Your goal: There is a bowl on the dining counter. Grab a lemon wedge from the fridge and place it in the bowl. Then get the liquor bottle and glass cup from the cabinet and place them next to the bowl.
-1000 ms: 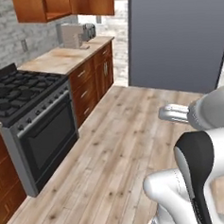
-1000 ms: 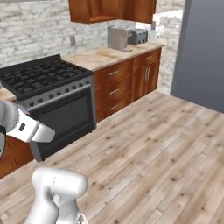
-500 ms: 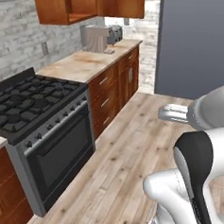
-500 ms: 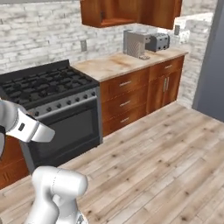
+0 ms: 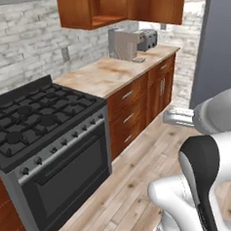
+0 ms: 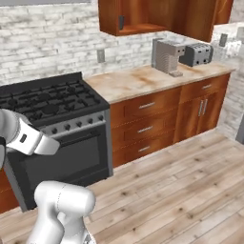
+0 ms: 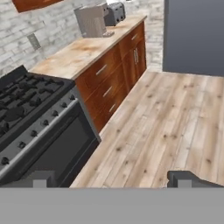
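My gripper [image 7: 111, 179] is open, its two dark fingertips [image 7: 39, 178] far apart with nothing between them, hanging above the wooden floor in front of the stove. The fridge is a tall grey slab at the right [image 5: 215, 42], seen shut in the hand view [image 7: 192, 35]. A wooden wall cabinet [image 5: 102, 8] hangs over the counter with one compartment open [image 6: 143, 16]; a dark upright object, perhaps the liquor bottle, stands inside it. The bowl, lemon wedge and glass cup are out of view.
A black gas stove [image 5: 34, 118] stands at the left. Beside it runs a wooden counter [image 6: 138, 81] over drawers, carrying a coffee machine [image 6: 167, 55] and a toaster [image 6: 198, 53]. Open plank floor [image 7: 166, 113] stretches toward the fridge.
The whole picture has shifted: the base has moved, so stove and counter look larger and nearer and the fridge has slid to the right edge. The arm keeps its pose; the gripper stays open.
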### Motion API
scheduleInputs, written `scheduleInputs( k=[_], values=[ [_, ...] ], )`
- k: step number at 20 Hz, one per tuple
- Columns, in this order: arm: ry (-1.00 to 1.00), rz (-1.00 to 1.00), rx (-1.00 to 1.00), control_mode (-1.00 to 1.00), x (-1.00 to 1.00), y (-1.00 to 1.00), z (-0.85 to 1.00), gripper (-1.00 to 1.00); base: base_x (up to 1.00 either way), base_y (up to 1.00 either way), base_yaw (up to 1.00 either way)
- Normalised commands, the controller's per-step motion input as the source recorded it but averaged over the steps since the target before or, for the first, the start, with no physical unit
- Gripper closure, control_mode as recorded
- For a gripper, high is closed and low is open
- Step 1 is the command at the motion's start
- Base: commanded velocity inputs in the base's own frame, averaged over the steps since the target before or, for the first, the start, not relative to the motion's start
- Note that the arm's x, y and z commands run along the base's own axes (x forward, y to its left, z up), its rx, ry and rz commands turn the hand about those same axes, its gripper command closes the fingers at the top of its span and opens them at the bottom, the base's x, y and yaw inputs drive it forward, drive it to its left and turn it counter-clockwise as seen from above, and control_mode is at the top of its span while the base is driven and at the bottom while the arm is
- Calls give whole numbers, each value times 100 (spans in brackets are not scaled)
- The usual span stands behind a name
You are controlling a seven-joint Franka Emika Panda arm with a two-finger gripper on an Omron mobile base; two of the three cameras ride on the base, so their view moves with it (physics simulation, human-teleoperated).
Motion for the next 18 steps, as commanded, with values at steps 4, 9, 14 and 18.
scheduleInputs(
  k=[4,9,14,18],
  values=[
    [0,0,0,100,0,0,0,-100,100,-34,35],
    [0,0,0,100,0,0,0,-100,97,-38,36],
    [0,0,0,100,0,0,0,-100,90,-33,34],
    [0,0,0,100,0,0,0,-100,77,-32,29]
  ],
)
